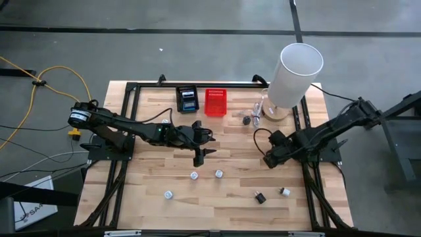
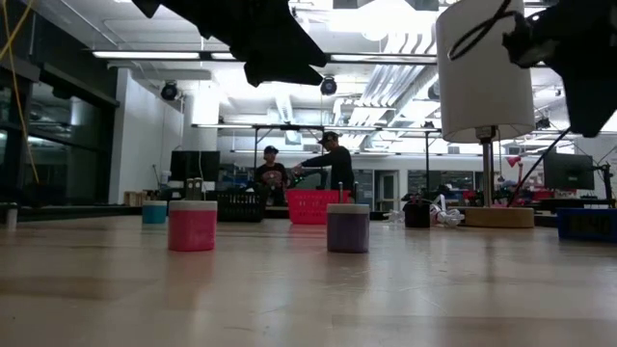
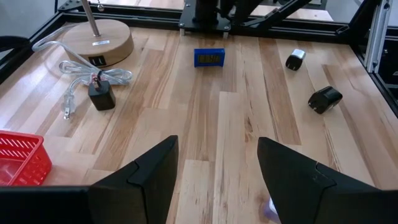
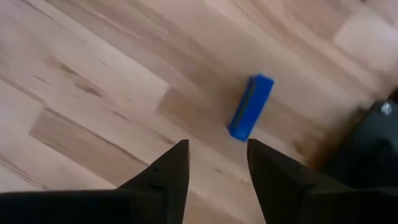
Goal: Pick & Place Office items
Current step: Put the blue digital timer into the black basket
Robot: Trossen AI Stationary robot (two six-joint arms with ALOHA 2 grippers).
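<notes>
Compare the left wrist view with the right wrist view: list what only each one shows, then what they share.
Only the left wrist view shows the red mesh basket, a black plug with a coiled cable, the round wooden lamp base, a small black piece, a small white piece with a dark face and the foot of the other arm, past the left gripper with open fingers.

Only the right wrist view shows the right gripper, fingers apart, empty, above bare boards.

Both share the small blue block, lying free on the wooden table.
</notes>
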